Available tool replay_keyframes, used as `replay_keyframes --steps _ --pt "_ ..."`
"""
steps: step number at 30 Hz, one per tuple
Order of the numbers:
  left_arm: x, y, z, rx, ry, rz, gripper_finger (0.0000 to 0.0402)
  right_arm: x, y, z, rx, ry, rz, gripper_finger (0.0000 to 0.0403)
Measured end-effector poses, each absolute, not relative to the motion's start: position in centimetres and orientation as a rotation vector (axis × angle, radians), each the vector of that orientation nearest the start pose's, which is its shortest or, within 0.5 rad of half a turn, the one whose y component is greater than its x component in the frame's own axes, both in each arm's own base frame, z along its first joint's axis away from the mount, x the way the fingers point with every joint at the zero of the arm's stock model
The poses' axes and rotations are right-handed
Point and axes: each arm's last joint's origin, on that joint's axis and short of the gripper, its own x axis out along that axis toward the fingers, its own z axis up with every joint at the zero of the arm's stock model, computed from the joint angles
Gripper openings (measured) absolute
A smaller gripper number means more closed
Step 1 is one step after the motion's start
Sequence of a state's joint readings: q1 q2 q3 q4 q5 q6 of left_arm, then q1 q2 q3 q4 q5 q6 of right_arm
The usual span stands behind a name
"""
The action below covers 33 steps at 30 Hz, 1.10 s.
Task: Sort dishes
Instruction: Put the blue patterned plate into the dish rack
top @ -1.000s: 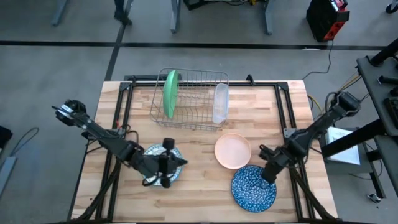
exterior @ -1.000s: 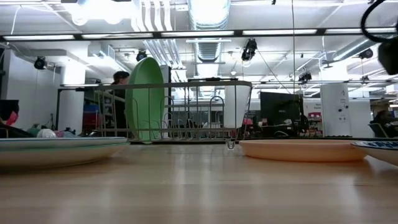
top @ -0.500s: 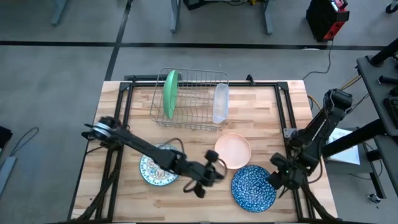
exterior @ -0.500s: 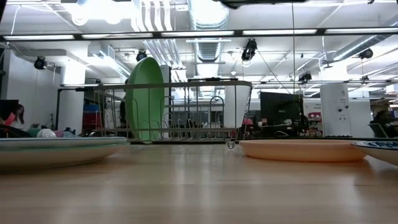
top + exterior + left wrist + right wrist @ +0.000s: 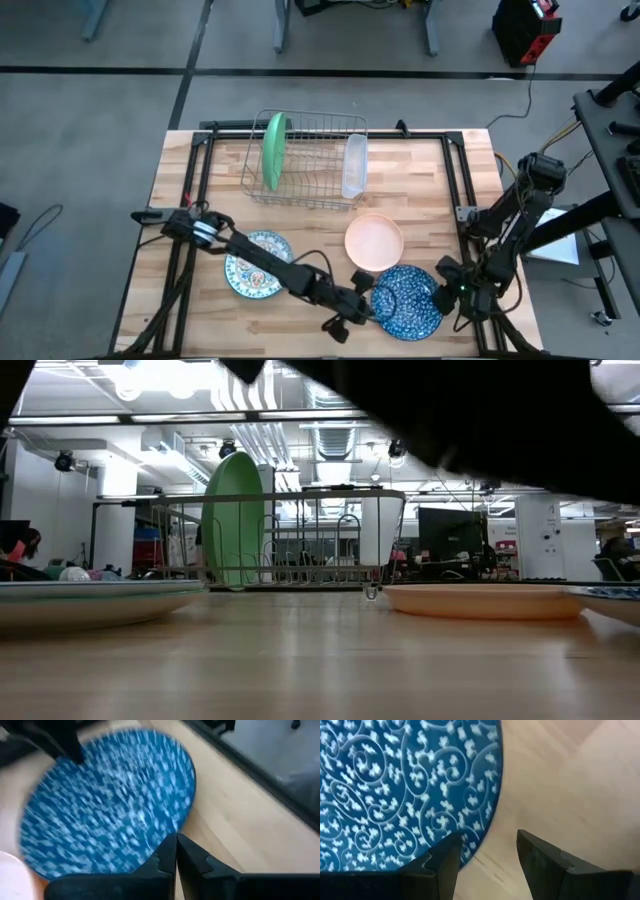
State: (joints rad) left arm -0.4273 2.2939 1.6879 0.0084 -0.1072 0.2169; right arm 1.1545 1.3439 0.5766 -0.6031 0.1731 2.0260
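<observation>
The blue speckled plate (image 5: 408, 300) lies flat near the table's front right. My left gripper (image 5: 175, 851) is shut, its tips at the plate's left rim. My right gripper (image 5: 487, 847) is open at the plate's right rim, one finger (image 5: 445, 857) over the plate and the other (image 5: 535, 852) over bare wood. The peach-pink bowl (image 5: 374, 241) rests just behind the blue plate, and the floral plate (image 5: 258, 263) lies flat to the left. The green plate (image 5: 272, 150) stands on edge in the wire rack (image 5: 305, 160). My left gripper's shut fingertips (image 5: 170, 842) point at the blue plate's left rim (image 5: 160, 847), coming low from the table's left. The plate lies flat on the wood. Whether the tips touch the rim, I cannot tell. My right gripper straddles the right rim (image 5: 492, 815) with no touch showing.
A clear plastic tray (image 5: 354, 165) stands upright in the rack's right end. The black frame rails (image 5: 455, 175) run along the table's sides. Bare wood lies along the near edge and between the plates. My left arm (image 5: 450, 420) crosses the top of the low view.
My left gripper has swept from above the floral plate toward the table's right, along the near side, to the blue plate's left rim. The floral plate now lies partly under my left arm. My right gripper has drawn back from the blue plate's far part toward its right rim and the table's near edge.
</observation>
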Motion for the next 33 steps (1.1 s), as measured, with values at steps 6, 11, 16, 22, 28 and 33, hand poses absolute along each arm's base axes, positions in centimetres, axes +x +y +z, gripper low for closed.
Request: replay_keyframes --steps 6,11,16,22,28,33 --pt "46.6 -21.2 13.8 0.3 0.596 -0.378 0.0 9.1 18.5 13.9 0.861 1.167 -0.503 0.0181" --pt "46.4 -21.2 13.5 0.276 0.61 -0.37 0.0 9.4 19.0 13.9 0.934 1.119 -0.447 0.018" --pt "46.3 -21.2 12.8 0.278 0.64 -0.37 0.0 9.6 19.3 13.8 0.949 1.092 -0.425 0.0172" --pt "46.5 -21.3 11.3 0.261 0.661 -0.365 0.0 9.9 19.4 13.7 0.977 1.037 -0.414 0.0158" --pt "46.5 -21.1 11.0 0.27 0.674 -0.366 0.0 10.4 19.7 13.8 0.998 0.884 -0.331 0.0148" --pt "46.7 -20.7 10.9 0.267 0.67 -0.359 0.0 10.8 19.7 13.9 0.948 0.793 -0.302 0.0122"
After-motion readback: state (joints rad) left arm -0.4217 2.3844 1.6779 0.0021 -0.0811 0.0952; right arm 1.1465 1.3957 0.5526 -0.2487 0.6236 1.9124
